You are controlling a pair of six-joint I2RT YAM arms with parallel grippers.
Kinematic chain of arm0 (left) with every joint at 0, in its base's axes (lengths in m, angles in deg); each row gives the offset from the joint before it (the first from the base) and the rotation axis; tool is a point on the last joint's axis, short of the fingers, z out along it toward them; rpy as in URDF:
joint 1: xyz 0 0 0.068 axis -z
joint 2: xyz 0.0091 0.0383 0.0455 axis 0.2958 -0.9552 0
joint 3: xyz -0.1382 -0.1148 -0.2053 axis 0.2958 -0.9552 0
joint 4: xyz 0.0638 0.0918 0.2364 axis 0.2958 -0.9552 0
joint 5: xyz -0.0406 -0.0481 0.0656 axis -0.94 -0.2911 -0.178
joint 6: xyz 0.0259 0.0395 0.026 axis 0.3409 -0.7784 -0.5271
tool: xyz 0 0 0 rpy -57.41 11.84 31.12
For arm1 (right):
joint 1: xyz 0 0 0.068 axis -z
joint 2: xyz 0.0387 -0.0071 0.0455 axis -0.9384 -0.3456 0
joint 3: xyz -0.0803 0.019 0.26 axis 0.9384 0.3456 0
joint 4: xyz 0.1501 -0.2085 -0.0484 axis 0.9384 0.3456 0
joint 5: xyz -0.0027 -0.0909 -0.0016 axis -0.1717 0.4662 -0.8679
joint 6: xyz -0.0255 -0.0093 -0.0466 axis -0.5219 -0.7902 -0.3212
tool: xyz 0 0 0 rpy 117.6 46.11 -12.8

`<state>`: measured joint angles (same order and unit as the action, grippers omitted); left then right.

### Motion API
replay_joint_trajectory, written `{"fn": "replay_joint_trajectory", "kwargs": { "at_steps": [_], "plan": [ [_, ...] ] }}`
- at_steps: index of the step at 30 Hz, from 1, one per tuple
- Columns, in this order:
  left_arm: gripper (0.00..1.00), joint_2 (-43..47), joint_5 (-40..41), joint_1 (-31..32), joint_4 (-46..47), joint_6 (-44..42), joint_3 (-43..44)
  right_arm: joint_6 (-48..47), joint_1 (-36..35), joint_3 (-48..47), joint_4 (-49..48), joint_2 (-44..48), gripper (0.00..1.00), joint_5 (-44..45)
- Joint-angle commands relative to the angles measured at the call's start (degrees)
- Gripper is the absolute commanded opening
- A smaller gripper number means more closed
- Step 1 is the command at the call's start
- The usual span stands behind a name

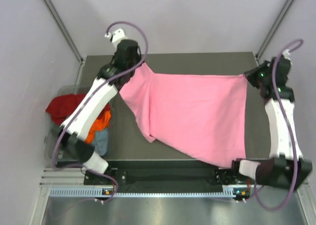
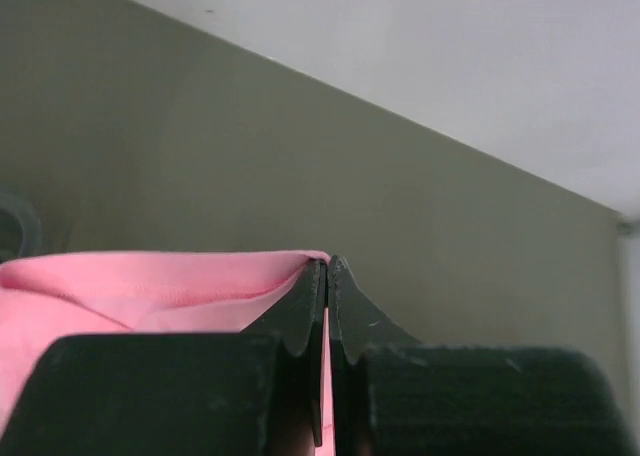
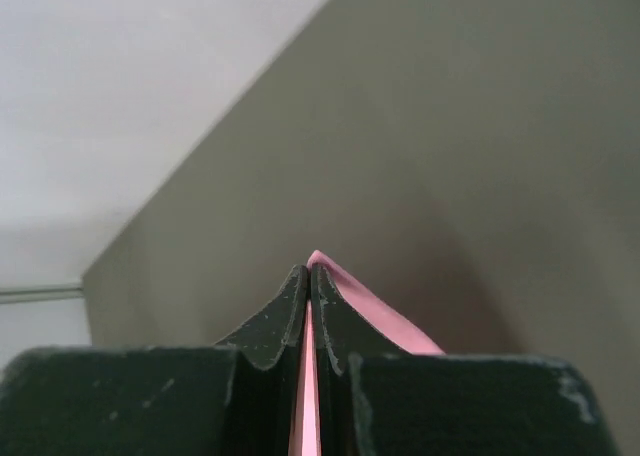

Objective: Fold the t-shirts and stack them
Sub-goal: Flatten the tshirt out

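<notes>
Two grippers share one garment: the left gripper (image 1: pixel 132 63) and the right gripper (image 1: pixel 253 77) are each pinched tight on a far corner of the pink t-shirt (image 1: pixel 197 116). Each wrist view shows the jaws pressed together with a thin edge of pink cloth caught between them. The shirt's far edge runs almost straight between the two grips, across the far part of the table (image 1: pixel 123 141). The rest of the cloth spreads toward the near edge, with its near right corner reaching the table's front lip and a rumpled flap doubled under at the near left. Whether the body rests flat on the table or hangs just above it cannot be told from these views. The dark red t-shirt (image 1: pixel 61 106), orange t-shirt (image 1: pixel 102 120) and grey-blue t-shirt (image 1: pixel 101 142) wait heaped in the clear bin (image 1: pixel 51 141) on the left, apart from the work. The step in hand appears to be spreading the shirt flat before the first fold. To do it well, both arms should probably hold the far edge taut and level and move together at one pace, so that neither corner is tugged out of its thin pinch. Dragging the cloth gently away from the bases would likely pull the doubled near-left flap open and smooth the wrinkles. The edge should come down onto the table before the jaws part, or the cloth may slump and crease. The main risk is uneven tension, which would skew the shirt and spoil a square fold.
</notes>
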<state>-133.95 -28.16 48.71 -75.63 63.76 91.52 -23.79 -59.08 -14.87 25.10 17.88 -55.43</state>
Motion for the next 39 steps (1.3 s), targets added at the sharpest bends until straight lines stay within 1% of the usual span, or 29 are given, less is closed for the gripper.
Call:
{"fn": "replay_joint_trajectory", "kwargs": {
  "at_steps": [1, 2, 3, 4, 5, 6, 8, 9, 10, 11, 12, 13, 14, 15, 16, 17, 18, 19, 20, 21, 23, 24, 28, 29, 30, 32, 33, 36, 39],
  "plan": [
    [0.0, -13.0, -1.6, -7.06, 7.0, -1.39, 10.61, 0.8, -1.99, -8.84, -15.73, -11.62, 0.0, 0.97],
    [0.0, -15.93, 0.06, -7.6, 7.62, -3.74, 14.24, -0.68, -2.08, -13.61, -14.35, -15.75, 0.0, 1.14],
    [0.0, -18.83, 0.25, -7.95, 8.15, -4.9, 22.02, -1.22, -2.09, -24.18, -10.85, -23.27, 0.0, 1.49],
    [0.0, -23.74, -0.01, -8.65, 8.24, -5.87, 26.62, -2.36, -2.0, -29.68, -8.9, -26.74, 0.0, 1.67],
    [0.0, -25.96, 0.25, -8.83, 7.98, -7.88, 31.63, -3.06, -1.82, -35.04, -7.23, -29.56, 0.0, 1.76],
    [0.0, -27.81, 1.39, -8.74, 7.19, -8.85, 41.94, -3.77, -1.74, -44.93, -4.43, -33.68, 0.0, 1.93],
    [0.0, -30.55, 2.71, -8.22, 7.01, -11.48, 49.66, -5.96, -0.68, -54.04, -0.9, -36.52, 0.0, 1.23],
    [0.0, -28.64, 5.33, -6.91, 8.05, -12.72, 51.7, -5.62, 0.54, -59.83, 3.38, -37.31, 0.0, 0.62],
    [0.0, -26.62, 6.57, -5.94, 9.63, -14.21, 50.32, -4.58, 1.16, -59.8, 3.77, -36.28, 0.0, -1.04],
    [0.0, -23.9, 8.5, -4.54, 14.26, -17.97, 47.53, -4.65, 1.51, -58.06, 3.34, -34.61, 0.0, -2.1],
    [0.0, -20.83, 10.87, -2.78, 17.52, -20.01, 38.19, -5.26, 1.78, -52.38, 2.9, -29.9, 0.0, -1.93],
    [0.0, -14.1, 11.41, 0.02, 20.34, -21.42, 32.7, -6.14, 2.13, -48.67, 2.46, -27.07, 0.0, -0.63],
    [0.0, -10.72, 11.68, 1.26, 24.89, -22.13, 27.34, -6.5, 2.57, -44.54, 1.67, -24.17, 0.0, -0.79],
    [0.0, -7.64, 12.38, 3.28, 26.24, -21.96, 17.89, -6.76, 3.7, -37.02, 0.45, -19.0, 0.0, -0.88],
    [0.0, -2.22, 12.73, 4.25, 27.13, -21.52, 13.7, -7.72, 4.24, -33.73, 0.35, -16.69, 0.0, -0.96],
    [0.0, 0.18, 13.0, 5.05, 27.4, -20.13, 9.75, -8.43, 4.85, -30.73, 0.69, -14.58, 0.0, -0.96],
    [0.0, 2.65, 13.17, 6.19, 26.62, -19.16, 2.4, -9.22, 5.81, -25.48, 2.0, -10.99, 0.0, -0.88],
    [0.0, 7.46, 13.35, 6.72, 26.26, -18.02, -1.33, -10.88, 6.17, -22.82, 2.71, -9.3, 0.0, -0.7],
    [0.0, 9.85, 12.92, 7.07, 26.0, -15.31, -8.94, -11.5, 6.44, -20.27, 3.59, -6.06, 0.0, -0.44],
    [0.0, 12.23, 12.3, 7.34, 24.17, -13.28, -12.5, -12.29, 6.7, -15.46, 5.34, -4.55, 0.0, -0.09],
    [0.0, 18.65, 9.07, 7.95, 23.01, -7.67, -19.79, -13.88, 6.88, -10.25, 6.49, -1.65, 0.0, 1.75],
    [0.0, 20.41, 7.91, 8.48, 21.26, -5.81, -25.92, -13.97, 7.05, -4.83, 7.11, 1.15, 0.0, 2.72],
    [0.0, 27.36, 1.94, 10.15, 15.47, 1.67, -38.43, -14.58, 7.14, 5.58, 9.74, 5.65, 0.0, 8.16],
    [0.0, 28.5, 0.53, 10.5, 15.27, 3.86, -41.07, -14.93, 7.14, 7.6, 9.92, 6.35, 0.0, 9.39],
    [0.0, 29.82, -2.53, 10.85, 15.27, 4.92, -46.58, -14.94, 7.23, 11.62, 9.93, 8.01, 0.0, 10.63],
    [0.0, 33.95, -5.01, 11.82, 15.44, 8.88, -52.05, -14.41, 7.75, 15.07, 9.93, 9.43, 0.0, 12.92],
    [0.0, 35.26, -7.19, 12.08, 15.62, 9.85, -56.87, -14.15, 8.28, 17.78, 9.58, 10.48, 0.0, 13.01],
    [0.0, 38.61, -9.67, 12.88, 16.15, 13.1, -64.53, -11.17, 8.46, 22.53, 7.74, 12.42, 0.0, 11.87],
    [0.0, 39.41, -12.3, 13.05, 18.6, 13.37, -67.89, -7.47, 8.46, 26.14, 5.19, 14.52, 0.0, 8.8]
  ]
}}
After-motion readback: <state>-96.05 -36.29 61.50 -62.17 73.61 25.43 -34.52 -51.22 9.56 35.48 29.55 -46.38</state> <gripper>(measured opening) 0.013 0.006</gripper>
